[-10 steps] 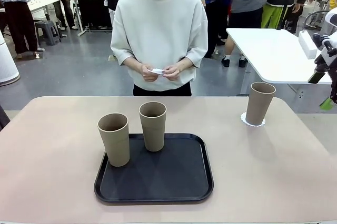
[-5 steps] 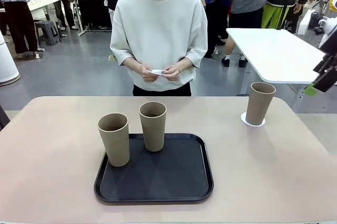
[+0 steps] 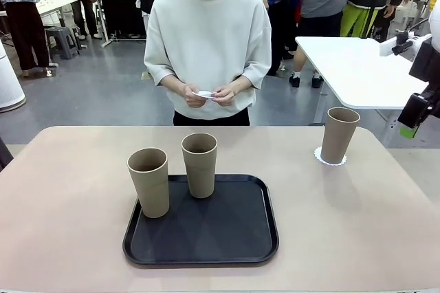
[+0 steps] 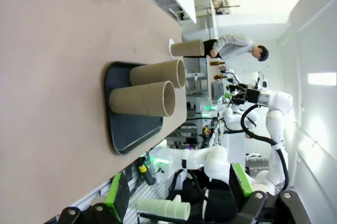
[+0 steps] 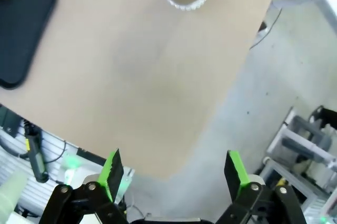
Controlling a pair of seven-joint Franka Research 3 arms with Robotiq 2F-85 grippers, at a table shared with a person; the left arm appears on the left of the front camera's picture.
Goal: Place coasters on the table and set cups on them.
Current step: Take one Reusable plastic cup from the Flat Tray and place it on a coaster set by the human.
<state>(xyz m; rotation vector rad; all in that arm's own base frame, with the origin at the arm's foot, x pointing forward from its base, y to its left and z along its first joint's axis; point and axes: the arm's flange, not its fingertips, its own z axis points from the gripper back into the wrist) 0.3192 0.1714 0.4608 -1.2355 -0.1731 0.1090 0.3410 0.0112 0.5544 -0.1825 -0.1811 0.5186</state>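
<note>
table (image 3: 69,224) | on it: black tray (image 3: 206,238) centre; coaster (image 3: 317,154) far right

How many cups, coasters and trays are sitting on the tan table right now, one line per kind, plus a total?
Cups: 3
Coasters: 1, under the cup that stands apart from the tray
Tray: 1
Total: 5
</note>
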